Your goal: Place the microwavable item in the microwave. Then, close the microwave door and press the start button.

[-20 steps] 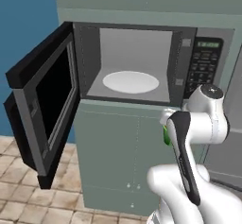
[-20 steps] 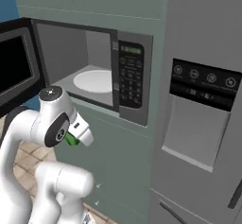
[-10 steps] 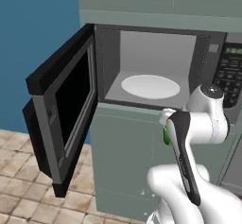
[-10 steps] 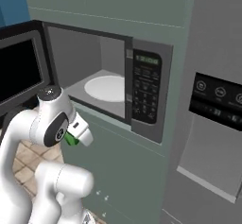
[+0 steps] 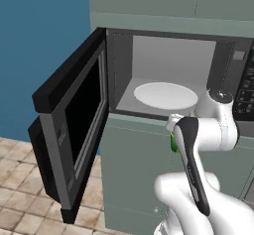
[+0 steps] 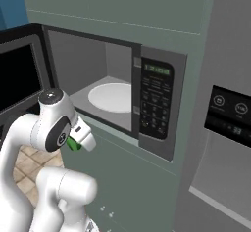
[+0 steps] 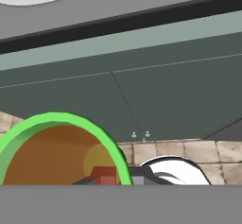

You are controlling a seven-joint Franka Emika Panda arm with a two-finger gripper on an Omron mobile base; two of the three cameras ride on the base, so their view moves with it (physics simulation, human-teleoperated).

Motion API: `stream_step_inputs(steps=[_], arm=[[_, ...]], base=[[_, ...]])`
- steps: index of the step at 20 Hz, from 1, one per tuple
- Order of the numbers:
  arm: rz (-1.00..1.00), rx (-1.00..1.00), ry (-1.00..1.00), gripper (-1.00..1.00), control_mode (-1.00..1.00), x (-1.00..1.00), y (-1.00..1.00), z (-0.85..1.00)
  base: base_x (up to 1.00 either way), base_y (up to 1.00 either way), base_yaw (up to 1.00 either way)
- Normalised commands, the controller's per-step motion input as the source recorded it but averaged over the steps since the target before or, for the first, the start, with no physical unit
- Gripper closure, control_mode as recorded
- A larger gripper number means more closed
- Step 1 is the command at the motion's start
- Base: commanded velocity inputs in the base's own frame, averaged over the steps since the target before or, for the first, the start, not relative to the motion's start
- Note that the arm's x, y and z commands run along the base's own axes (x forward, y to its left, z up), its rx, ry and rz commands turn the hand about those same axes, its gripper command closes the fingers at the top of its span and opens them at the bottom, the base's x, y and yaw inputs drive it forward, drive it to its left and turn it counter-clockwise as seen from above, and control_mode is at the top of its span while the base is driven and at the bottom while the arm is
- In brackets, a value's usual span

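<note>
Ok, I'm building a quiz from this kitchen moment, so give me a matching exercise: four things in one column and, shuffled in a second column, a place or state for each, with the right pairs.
Things:
1. green cup
2. microwave door
3. turntable plate
4. keypad panel

Places or states:
A. swung wide open to the left
B. lying bare on the microwave floor
C. held in the gripper, below the microwave opening
D. on the microwave's right side, beside the cavity

Pairs: 1-C, 2-A, 3-B, 4-D
</note>
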Motion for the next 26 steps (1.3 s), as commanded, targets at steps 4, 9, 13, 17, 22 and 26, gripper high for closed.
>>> stream_step_inputs(steps=[4, 9, 13, 17, 22, 26], arm=[[0.0, 0.0, 0.0, 1.0, 1.0, 0.0, 0.0, 0.0], [0.0, 0.0, 0.0, 1.0, 1.0, 0.0, 0.0, 0.0], [0.0, 0.0, 0.0, 1.0, 1.0, 0.0, 0.0, 0.0], [0.0, 0.0, 0.0, 1.0, 1.0, 0.0, 0.0, 0.0], [0.0, 0.0, 0.0, 1.0, 1.0, 0.0, 0.0, 0.0], [-0.15, 0.0, -0.12, 1.0, -1.0, 0.19, 0.0, 0.35]], base=[[-0.16, 0.09, 0.0], [-0.04, 0.22, 0.0], [-0.04, 0.24, 0.0], [-0.04, 0.25, 0.0], [0.01, 0.14, 0.0], [0.0, 0.0, 0.0]])
